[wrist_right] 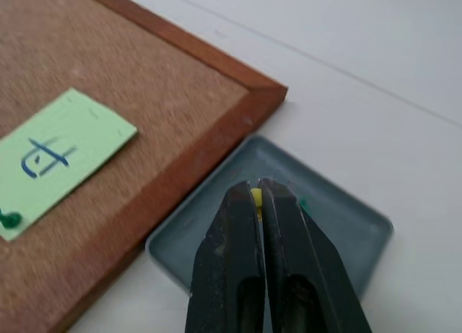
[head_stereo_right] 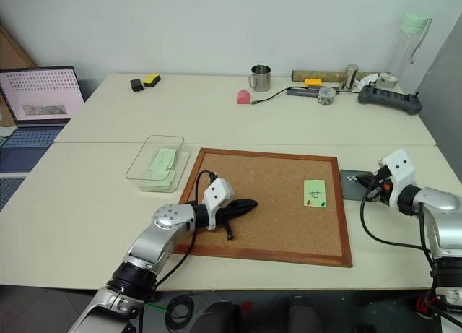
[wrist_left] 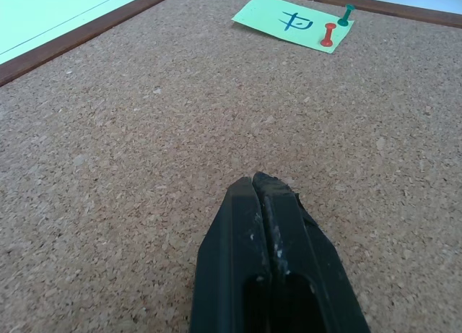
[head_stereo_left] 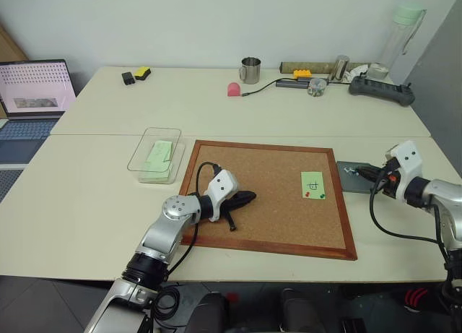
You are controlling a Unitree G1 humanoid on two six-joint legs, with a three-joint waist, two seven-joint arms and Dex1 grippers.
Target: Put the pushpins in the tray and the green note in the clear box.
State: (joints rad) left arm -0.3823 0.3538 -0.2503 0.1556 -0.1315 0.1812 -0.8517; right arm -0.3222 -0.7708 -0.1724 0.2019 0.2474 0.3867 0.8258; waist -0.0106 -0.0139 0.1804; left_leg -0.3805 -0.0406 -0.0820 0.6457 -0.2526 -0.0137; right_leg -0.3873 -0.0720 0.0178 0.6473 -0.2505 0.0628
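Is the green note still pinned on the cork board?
Yes. The green note lies flat on the cork board, with a red pin and a green pin stuck in one end.

The only legible mark is a dark handwritten sign, like a crossed box or a Chinese character, in the middle of the green note, ahead of the left jaws.

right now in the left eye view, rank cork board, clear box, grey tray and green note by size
1. cork board
2. clear box
3. grey tray, partly hidden by the right end effector
4. green note
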